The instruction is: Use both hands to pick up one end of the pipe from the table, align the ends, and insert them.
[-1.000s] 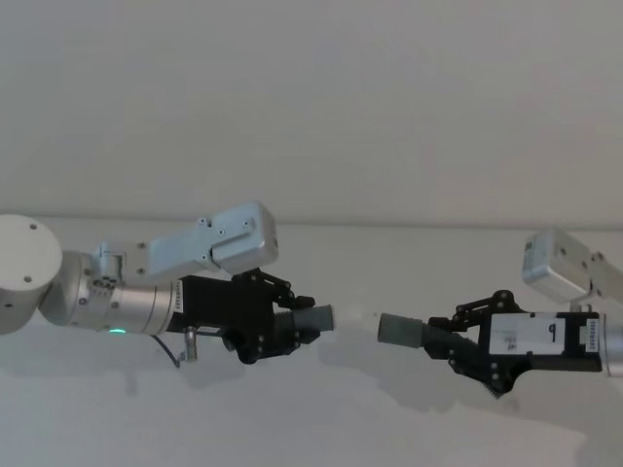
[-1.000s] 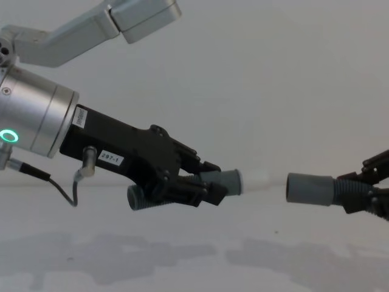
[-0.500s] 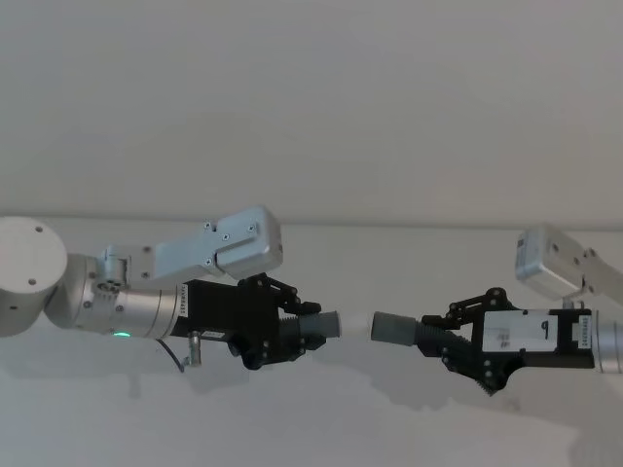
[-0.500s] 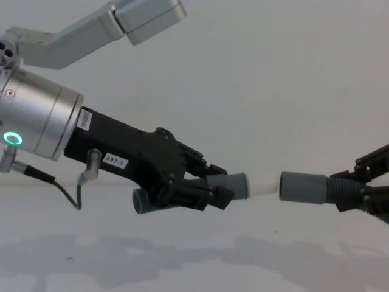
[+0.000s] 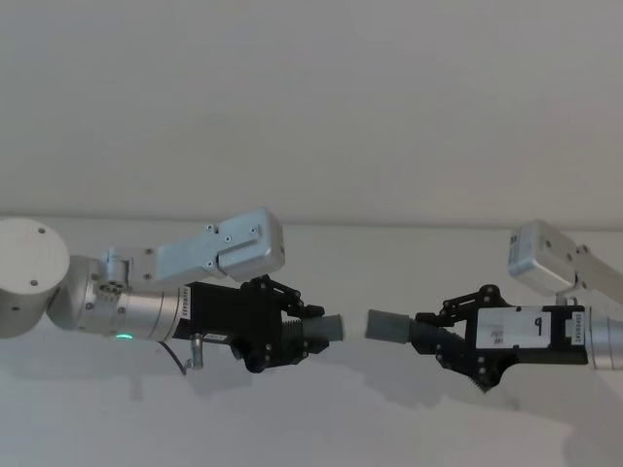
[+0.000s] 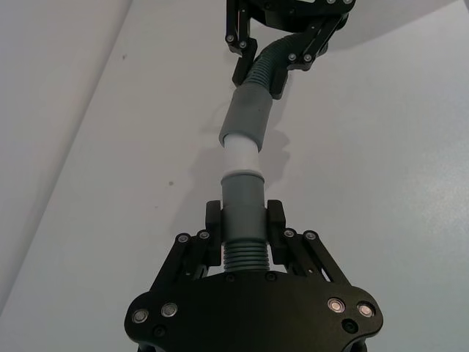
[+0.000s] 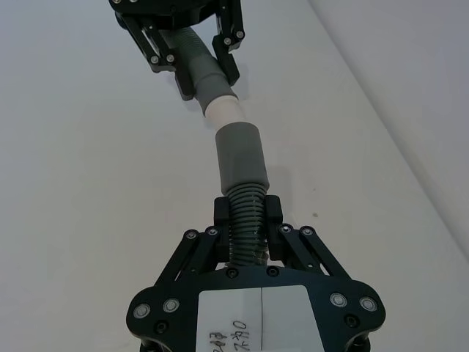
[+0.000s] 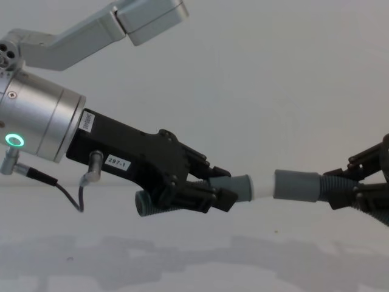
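My left gripper [image 5: 292, 338] is shut on the rear of a dark ribbed pipe piece's grey cuff [image 8: 240, 186], which ends in a white tip [image 8: 262, 185]. Facing it, my right gripper [image 5: 443, 341] is shut on the ribbed part of the second pipe piece [image 7: 247, 220], whose grey cuff [image 8: 296, 185] points at the white tip. Both pieces hang above the white table [image 5: 311, 428]. The white tip [image 6: 240, 154] meets the mouth of the right cuff [image 6: 248, 121], nearly in line; I cannot tell whether it has gone inside. In the right wrist view the white tip [image 7: 223, 110] sits slightly off the cuff's [image 7: 238, 158] axis.
Under both arms the table [image 8: 200, 267] is bare white, carrying only their faint shadows. A pale wall [image 5: 311, 107] rises behind. The left arm's silver wrist with its green ring light [image 8: 13, 140] stands at the left.
Both grippers have moved toward each other with their pipe pieces. The gap between the white tip and the right cuff has closed until the two meet.
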